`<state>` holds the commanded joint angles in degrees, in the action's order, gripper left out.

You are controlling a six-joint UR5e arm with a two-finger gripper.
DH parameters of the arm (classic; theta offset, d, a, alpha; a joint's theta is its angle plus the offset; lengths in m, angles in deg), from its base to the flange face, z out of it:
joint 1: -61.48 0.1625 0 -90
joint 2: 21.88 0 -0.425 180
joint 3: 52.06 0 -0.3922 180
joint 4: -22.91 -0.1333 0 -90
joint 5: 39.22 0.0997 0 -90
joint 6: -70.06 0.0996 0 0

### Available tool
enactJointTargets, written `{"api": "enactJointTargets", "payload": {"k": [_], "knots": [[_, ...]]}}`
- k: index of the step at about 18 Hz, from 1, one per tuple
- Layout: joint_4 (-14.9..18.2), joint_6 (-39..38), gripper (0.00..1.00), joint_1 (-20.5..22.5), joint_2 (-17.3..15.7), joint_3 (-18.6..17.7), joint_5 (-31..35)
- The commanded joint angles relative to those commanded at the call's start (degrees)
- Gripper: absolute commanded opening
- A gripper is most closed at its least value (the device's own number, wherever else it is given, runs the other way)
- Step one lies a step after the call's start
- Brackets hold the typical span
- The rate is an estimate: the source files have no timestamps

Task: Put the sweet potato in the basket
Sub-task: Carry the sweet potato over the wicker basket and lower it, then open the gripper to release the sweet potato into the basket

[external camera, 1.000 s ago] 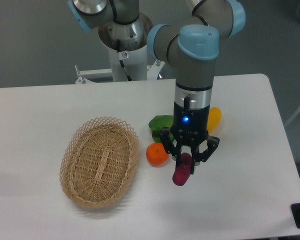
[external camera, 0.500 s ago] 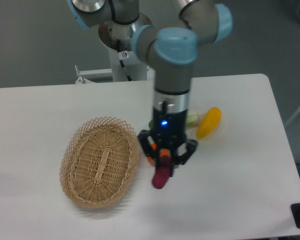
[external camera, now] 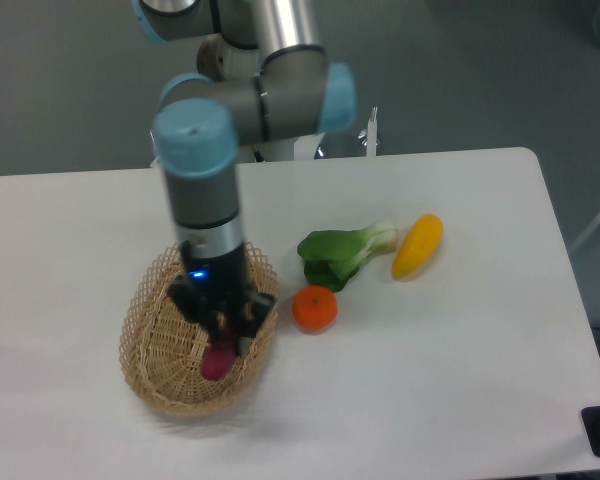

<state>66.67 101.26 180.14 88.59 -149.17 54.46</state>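
We see the gripper [external camera: 223,325] pointing down over the wicker basket [external camera: 150,350] in the lower left of the frame, its fingers closed around the sweet potato [external camera: 216,361]. The sweet potato hangs nose-down from the fingers, magenta end showing below them, inside the outline of the basket toward its right half; we cannot tell if its tip touches the woven floor. A blue light glows on the gripper body just above the fingers. The arm [external camera: 202,180] comes down from the upper middle of the frame, grey tube with light blue joint caps, wrist vertical over the basket's upper right rim, which it partly hides.

On the white table [external camera: 460,380], right of the basket: a round orange fruit [external camera: 315,308] just beside the basket's right edge, apart from it. Above and right of the orange, a leafy green bok choy [external camera: 342,253], leaves toward the left, pale stem to the right. Right of that, a yellow elongated vegetable [external camera: 418,245] lies tilted, close to the bok choy stem, near the centre right of the frame.
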Motion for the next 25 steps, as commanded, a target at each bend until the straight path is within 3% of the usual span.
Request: {"api": "enactJointTargets", "payload": {"k": [3,10,22,23,25], "knots": [[-0.1,2.5,0.39,-1.4,1.6,-0.2,1.8],[-0.4,17.0,0.39,-1.5,1.6,-5.6,1.9],[-0.4,20.6,0.4,-2.0,3.3,-8.1,3.0],[-0.5,20.6,0.42,-2.1,3.3,-8.1,3.0],[-0.8,20.1,0.64,-2.0,3.2,-7.7,3.0]]}}
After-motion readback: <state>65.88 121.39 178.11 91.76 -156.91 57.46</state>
